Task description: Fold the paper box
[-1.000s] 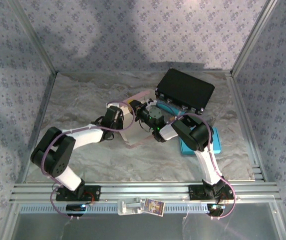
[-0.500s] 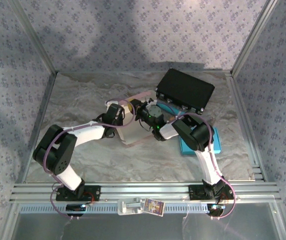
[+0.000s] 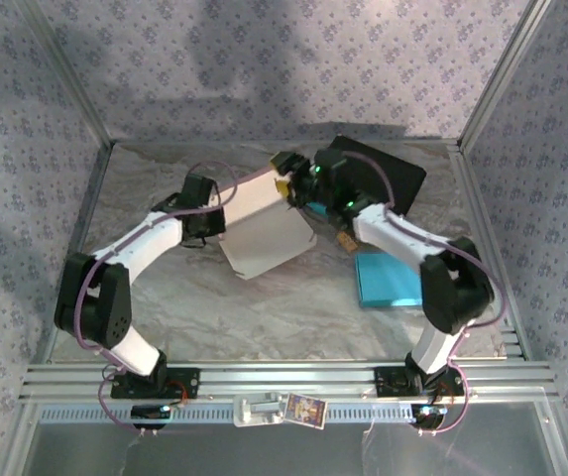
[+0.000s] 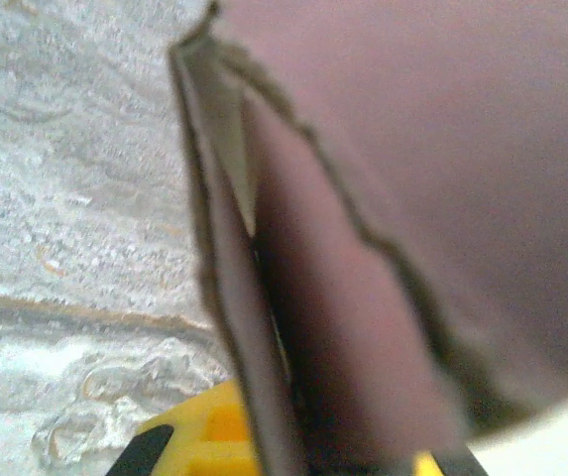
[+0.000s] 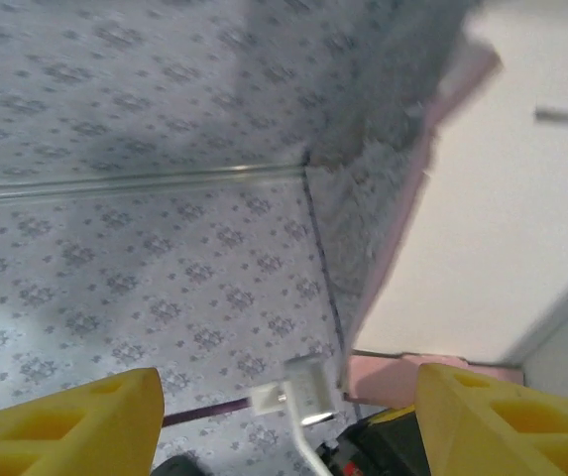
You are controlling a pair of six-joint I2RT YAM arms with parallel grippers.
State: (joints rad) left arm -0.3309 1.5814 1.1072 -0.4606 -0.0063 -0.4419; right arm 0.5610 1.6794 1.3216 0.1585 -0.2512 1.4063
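The paper box (image 3: pixel 264 226) is a white sheet with pink edges, part folded and held tilted above the table. My left gripper (image 3: pixel 207 206) is at its left edge; in the left wrist view the pink-brown card (image 4: pixel 343 297) runs between the yellow fingers (image 4: pixel 199 441), so my left gripper (image 4: pixel 284 451) is shut on it. My right gripper (image 3: pixel 286 178) is at the box's far corner. In the right wrist view its yellow fingers (image 5: pixel 65 426) stand wide apart, and the box's white panel (image 5: pixel 502 228) lies beside the right finger, not between the two.
A black case (image 3: pixel 378 178) lies at the back right, just behind the right wrist. A teal box (image 3: pixel 391 280) lies on the grey marbled table top to the right, with a small brown object (image 3: pixel 346 239) near it. Patterned walls enclose the space on three sides.
Both arms have swung toward the back. The left gripper carried the box up and back-left. The right gripper left the box's middle and reached out to its far corner.
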